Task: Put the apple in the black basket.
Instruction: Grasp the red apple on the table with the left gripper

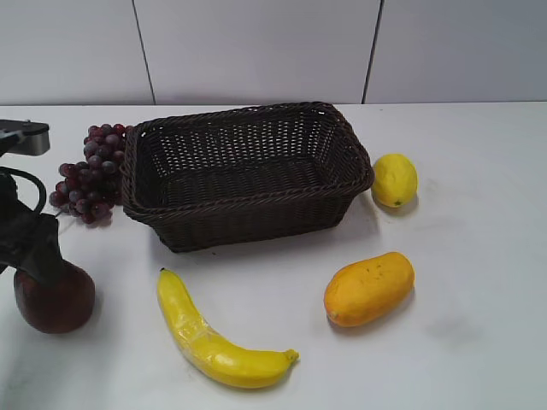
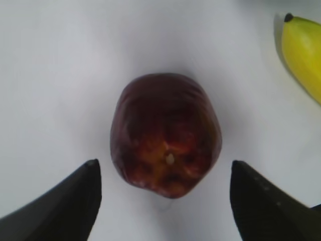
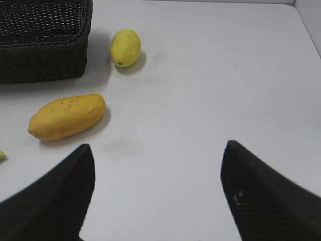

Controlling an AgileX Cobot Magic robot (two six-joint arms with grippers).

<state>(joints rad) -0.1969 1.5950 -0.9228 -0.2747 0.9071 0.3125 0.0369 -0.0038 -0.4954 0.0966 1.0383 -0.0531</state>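
Note:
The dark maroon apple [image 1: 58, 301] sits on the white table at the front left, partly hidden by my left arm. In the left wrist view the apple [image 2: 165, 134] lies dimple-up just ahead of my left gripper [image 2: 163, 165], which is open with a finger on each side and apart from the fruit. The black basket [image 1: 248, 201], empty, stands at the middle back; a corner of it shows in the right wrist view [image 3: 45, 55]. My right gripper [image 3: 158, 150] is open and empty above bare table; it does not show in the exterior view.
A bunch of purple-red grapes [image 1: 90, 175] lies against the basket's left side. A yellow banana [image 1: 209, 337] lies in front, its tip showing in the left wrist view [image 2: 303, 50]. An orange mango [image 1: 369, 288] and a yellow lemon [image 1: 395, 179] lie to the right.

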